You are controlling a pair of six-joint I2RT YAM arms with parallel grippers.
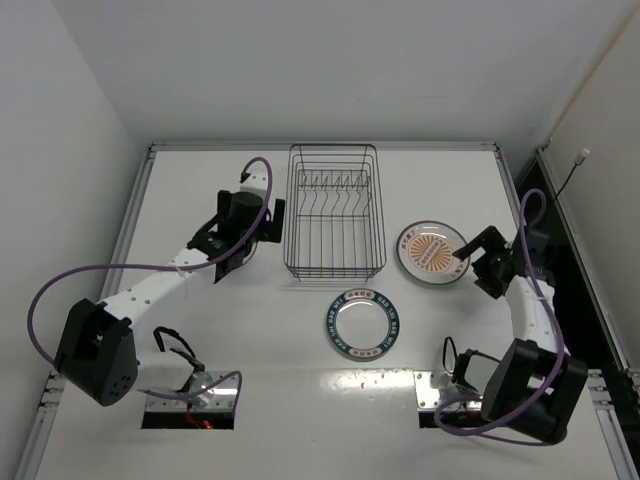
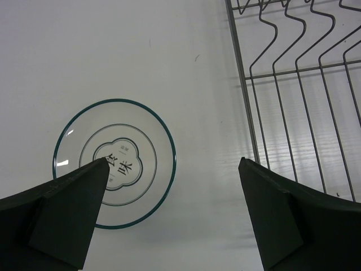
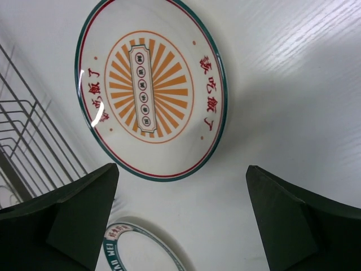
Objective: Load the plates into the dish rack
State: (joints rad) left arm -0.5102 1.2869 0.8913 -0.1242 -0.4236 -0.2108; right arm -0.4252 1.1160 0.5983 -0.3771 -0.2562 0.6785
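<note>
From above, the rectangular dark wire dish rack (image 1: 333, 230) stands empty at the middle of the white bench (image 1: 290, 390), its long axis running near to far, its prongs in the far half. The white round plate with the orange sunburst centre (image 1: 432, 252) lies flat just right of the rack. The round plate with the dark blue patterned rim (image 1: 363, 322) lies flat nearer, between the two arms. The right hand (image 1: 470, 250) sits at the sunburst plate's right rim, so that plate lies to its left with the rack beyond it; the right arm is clearly the nearer one. The left hand (image 1: 268, 222) hangs just beside the rack's left wall.

The left wrist view shows the left hand (image 2: 172, 160) with its fingers spread wide and holding nothing; the dish rack (image 2: 243, 84) fills the right side. To the left a white plate with a thin teal rim (image 2: 121, 152) lies flat on the bench; the overhead view shows only a bit of its rim, and I judge the arm hides the rest.

In the right wrist view the right hand (image 3: 181, 167) is also spread apart and empty; the sunburst plate (image 3: 151, 90) lies flat just ahead of the fingertips, not yet gripped. The dish rack (image 3: 28, 130) shows at the left edge, and the blue-rimmed plate (image 3: 121, 231) at the bottom. The next move likely calls for catching the sunburst plate's rim.
</note>
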